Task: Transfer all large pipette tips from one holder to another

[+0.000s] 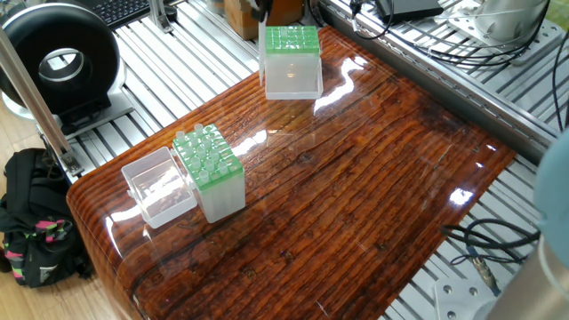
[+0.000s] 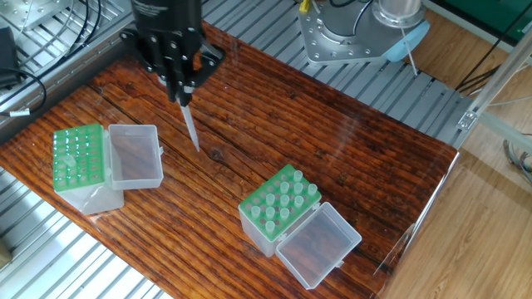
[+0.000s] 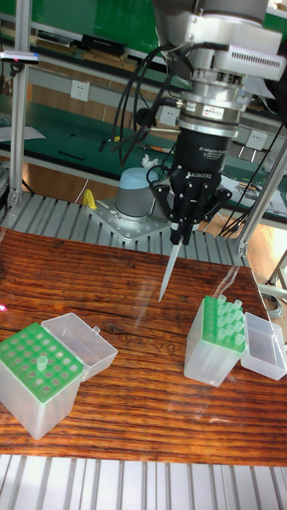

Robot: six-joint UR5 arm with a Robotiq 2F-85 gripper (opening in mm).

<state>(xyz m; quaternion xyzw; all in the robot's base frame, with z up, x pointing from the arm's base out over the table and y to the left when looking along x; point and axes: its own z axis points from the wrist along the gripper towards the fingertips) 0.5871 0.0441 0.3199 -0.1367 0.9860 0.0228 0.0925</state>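
A single large pipette tip [image 2: 190, 126] hangs point-down from the gripper [image 2: 182, 90], whose fingers are closed together on its wide top end; in the tall fixed view the same tip [image 3: 167, 276] slants slightly, its point above bare wood in the middle of the table [image 3: 119, 374], touching nothing. The gripper [image 3: 182, 227] sits at upper centre of that view, under the arm's black wrist.

More large pipette tips [image 2: 283, 199] stand upright in the green grid of a tip box [image 2: 274, 218] at lower centre of the other fixed view, its clear hinged lid [image 2: 319, 245] lying open beside it. In one fixed view this box [image 1: 212, 171] is at left of centre.

A second tip box [image 2: 82, 166], at the left edge of the other fixed view, has mostly bare holes; the tall fixed view shows one tip [image 3: 41, 362] standing in its grid. Its lid [image 2: 135, 155] lies open alongside.

A black ring-shaped device [image 1: 58, 59] stands off the table at upper left of one fixed view.
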